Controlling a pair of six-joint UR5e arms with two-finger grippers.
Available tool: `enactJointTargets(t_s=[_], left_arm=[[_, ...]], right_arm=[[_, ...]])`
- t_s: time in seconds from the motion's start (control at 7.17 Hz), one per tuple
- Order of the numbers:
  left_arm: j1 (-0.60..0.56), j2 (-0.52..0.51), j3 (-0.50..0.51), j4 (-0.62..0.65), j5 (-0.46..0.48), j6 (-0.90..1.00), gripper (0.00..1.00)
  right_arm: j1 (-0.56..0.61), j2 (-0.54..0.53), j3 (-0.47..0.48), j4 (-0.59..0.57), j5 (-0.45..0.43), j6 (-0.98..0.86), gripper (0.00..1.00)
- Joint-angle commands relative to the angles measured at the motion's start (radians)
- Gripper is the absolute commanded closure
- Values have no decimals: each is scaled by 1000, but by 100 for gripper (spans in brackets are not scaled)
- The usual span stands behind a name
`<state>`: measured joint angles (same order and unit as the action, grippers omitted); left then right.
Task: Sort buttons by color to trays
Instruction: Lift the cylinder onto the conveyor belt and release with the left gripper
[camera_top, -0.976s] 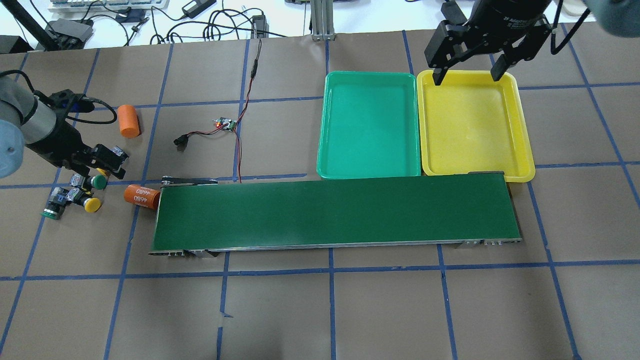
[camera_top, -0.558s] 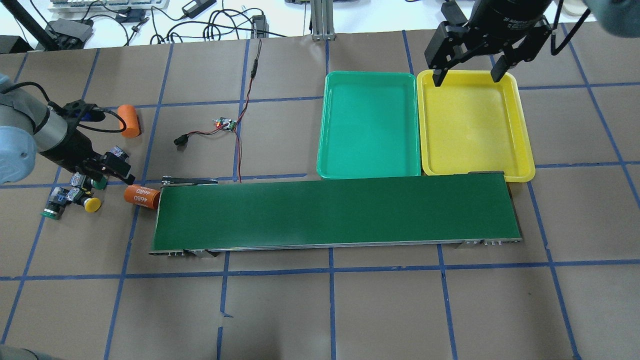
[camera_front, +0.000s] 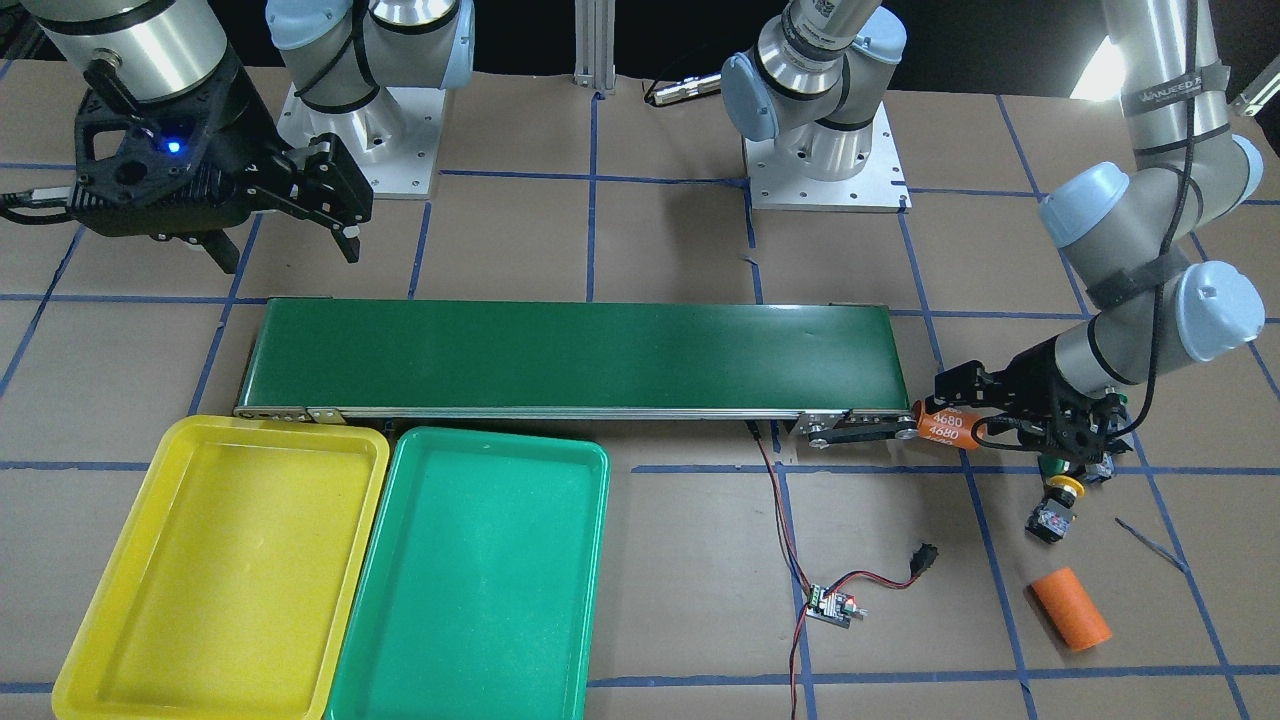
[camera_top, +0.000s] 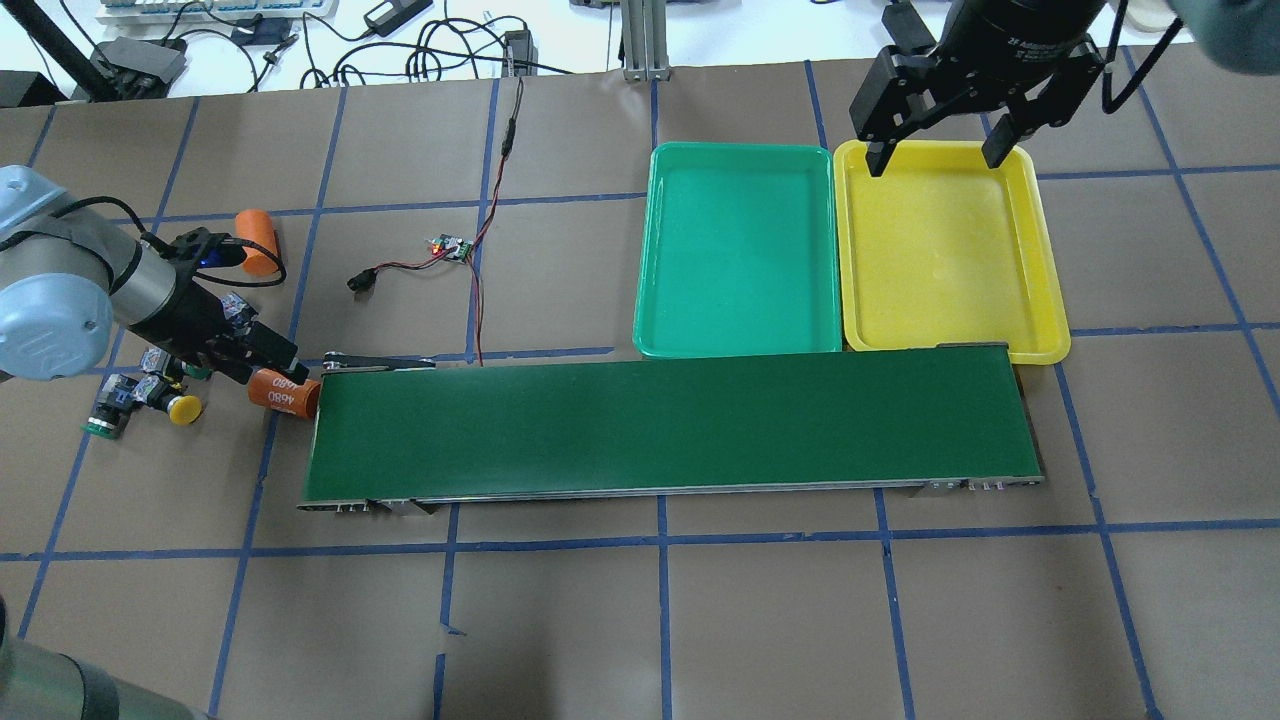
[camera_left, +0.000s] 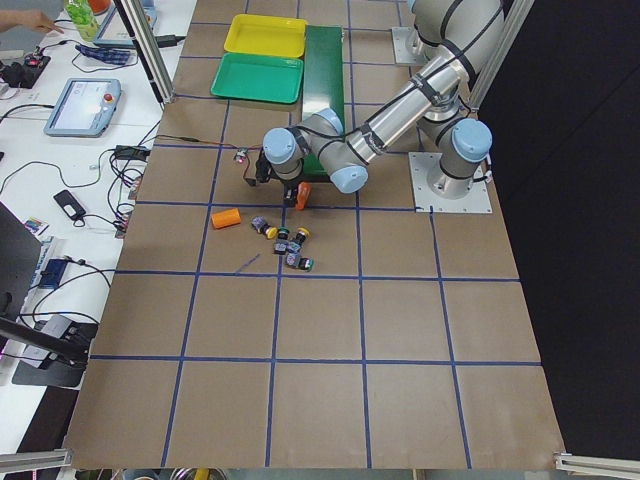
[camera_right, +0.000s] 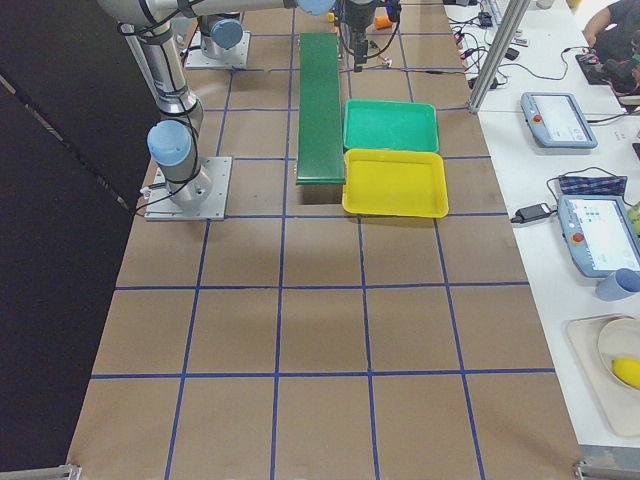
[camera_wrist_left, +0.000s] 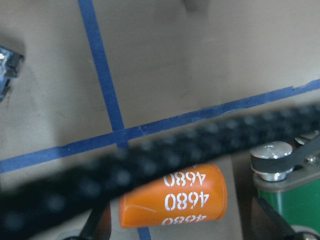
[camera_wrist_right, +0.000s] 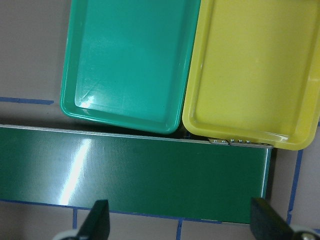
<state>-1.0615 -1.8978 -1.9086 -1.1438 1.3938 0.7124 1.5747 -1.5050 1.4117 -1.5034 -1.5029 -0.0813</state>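
Three buttons lie clustered at the table's left: a yellow-capped button (camera_top: 183, 409), a green-capped button (camera_top: 101, 424) and another green-capped button (camera_top: 197, 372), half under my left arm. A further yellow-capped button (camera_front: 1054, 506) lies just beyond the arm. My left gripper (camera_top: 258, 365) is open and holds nothing. In the left wrist view its fingers (camera_wrist_left: 98, 225) stand on either side of the orange 4680 cylinder (camera_wrist_left: 172, 196). My right gripper (camera_top: 935, 158) hangs open over the far rim of the empty yellow tray (camera_top: 945, 250). The green tray (camera_top: 740, 250) beside it is also empty.
The long dark-green conveyor belt (camera_top: 670, 425) runs from the 4680 cylinder (camera_top: 278, 390) to the trays. A plain orange cylinder (camera_top: 258, 241) lies beyond the buttons. A small circuit board (camera_top: 452, 247) with red-black wires sits mid-table.
My left gripper has moved right, from above the green-capped button to the 4680 cylinder. The buttons stay where they were. The right arm has not moved.
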Motion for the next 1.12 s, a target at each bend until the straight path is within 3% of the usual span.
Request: enactJointTargets(t_s=[0.0, 0.98], left_arm=[[0, -20, -4, 12, 2, -16, 0], [0, -35, -27, 53, 7, -5, 0]], right_arm=[[1, -4, 3, 2, 0, 0, 0], [1, -3, 6, -5, 1, 0, 0]])
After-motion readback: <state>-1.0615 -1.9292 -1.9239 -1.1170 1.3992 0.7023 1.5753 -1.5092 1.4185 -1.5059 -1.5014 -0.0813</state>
